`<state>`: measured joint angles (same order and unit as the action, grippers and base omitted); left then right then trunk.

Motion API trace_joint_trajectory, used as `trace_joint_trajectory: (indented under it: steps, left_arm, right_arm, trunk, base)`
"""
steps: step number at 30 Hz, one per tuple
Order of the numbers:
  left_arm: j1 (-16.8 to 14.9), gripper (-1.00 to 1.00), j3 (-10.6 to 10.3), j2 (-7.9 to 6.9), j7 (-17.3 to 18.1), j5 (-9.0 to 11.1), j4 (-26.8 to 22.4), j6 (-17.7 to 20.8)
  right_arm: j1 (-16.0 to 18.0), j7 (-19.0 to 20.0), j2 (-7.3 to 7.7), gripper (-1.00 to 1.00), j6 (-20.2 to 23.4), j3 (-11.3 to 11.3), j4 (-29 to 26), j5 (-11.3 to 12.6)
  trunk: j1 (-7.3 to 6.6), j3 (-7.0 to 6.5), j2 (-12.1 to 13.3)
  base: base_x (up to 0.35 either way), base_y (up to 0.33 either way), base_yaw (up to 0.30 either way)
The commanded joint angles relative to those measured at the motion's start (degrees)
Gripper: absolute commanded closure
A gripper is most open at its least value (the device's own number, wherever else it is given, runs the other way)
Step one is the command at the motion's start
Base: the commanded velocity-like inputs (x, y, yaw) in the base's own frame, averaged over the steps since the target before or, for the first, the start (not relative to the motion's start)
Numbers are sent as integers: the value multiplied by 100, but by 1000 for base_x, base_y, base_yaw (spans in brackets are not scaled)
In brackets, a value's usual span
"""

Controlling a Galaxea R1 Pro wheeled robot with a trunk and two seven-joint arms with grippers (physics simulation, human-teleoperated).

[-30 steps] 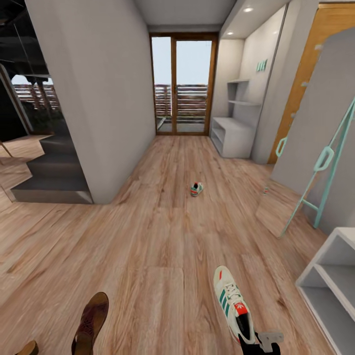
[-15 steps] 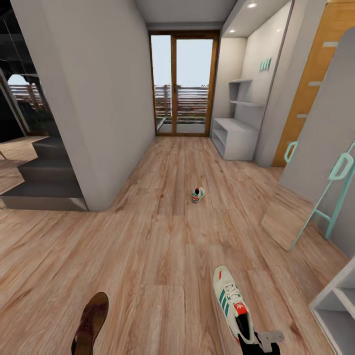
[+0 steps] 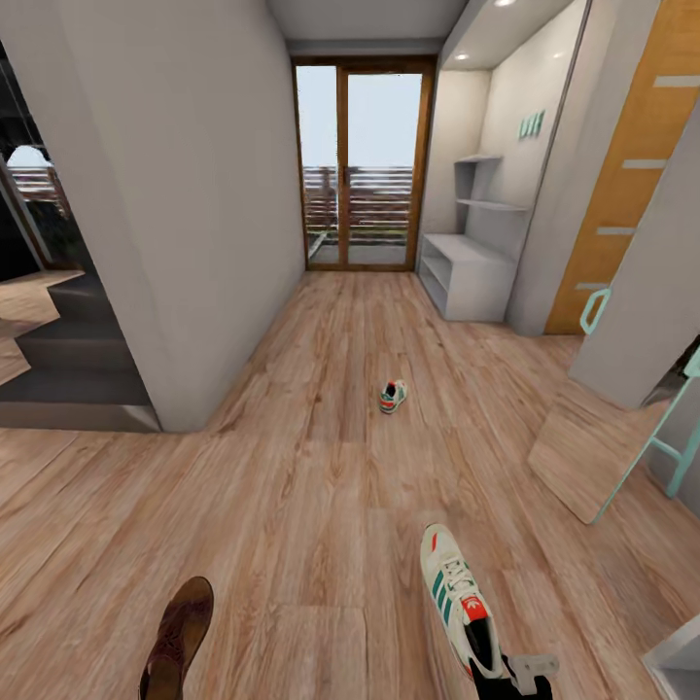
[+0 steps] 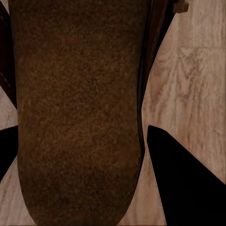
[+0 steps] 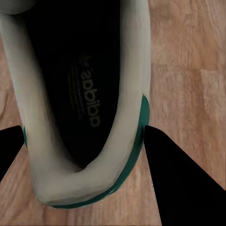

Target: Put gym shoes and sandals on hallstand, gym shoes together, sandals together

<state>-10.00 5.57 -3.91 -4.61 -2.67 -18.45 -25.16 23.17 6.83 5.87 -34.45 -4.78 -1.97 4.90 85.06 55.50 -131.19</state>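
Observation:
A white gym shoe point(image 3: 457, 598) with green stripes hangs low at the right of the head view, heel in my right gripper point(image 3: 512, 678). The right wrist view shows that gripper point(image 5: 84, 127) shut on the shoe's heel point(image 5: 94, 141) above the floor. A dark brown sandal point(image 3: 180, 632) hangs at the lower left; in the left wrist view my left gripper point(image 4: 82, 127) is shut across its tan footbed point(image 4: 75, 108). The second gym shoe point(image 3: 392, 396) lies on the wood-plank corridor floor point(image 3: 321, 467) ahead. The pale grey hallstand point(image 3: 469, 275) stands at the far right by the glass door.
A grey wall corner point(image 3: 185, 243) and dark steps point(image 3: 68, 379) bound the left. A teal-framed mirror point(image 3: 603, 457) leans on the right wall beside an orange door point(image 3: 622, 194). A corner of a white shelf unit point(image 3: 678, 663) shows bottom right. The balcony door point(image 3: 362, 165) closes the corridor.
The camera has moved: the right-hand furniture has slid toward the frame's right edge and a second brown sandal at the bottom left has left the picture. Both held shoes keep their place.

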Motion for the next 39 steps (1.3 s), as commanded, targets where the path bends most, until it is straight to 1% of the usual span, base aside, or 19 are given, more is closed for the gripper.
trace_joint_trajectory:
  steps: [1,16,39]
  left_arm:
    - [-3,100,14,3,-23,-41,5,-15]
    - [-2,100,14,4,-22,-40,8,-15]
    - [-2,100,14,4,-22,-41,8,-14]
  right_arm:
    - [4,19,0,100,-17,-40,4,54]
    - [4,19,2,100,-14,-40,11,53]
    - [4,20,0,100,-14,-40,13,53]
  trunk:
    - [2,5,-2]
    - [2,5,-2]
    - [2,5,-2]
  base:
    - [335,0,0]
    - [335,9,0]
    - [322,137,0]
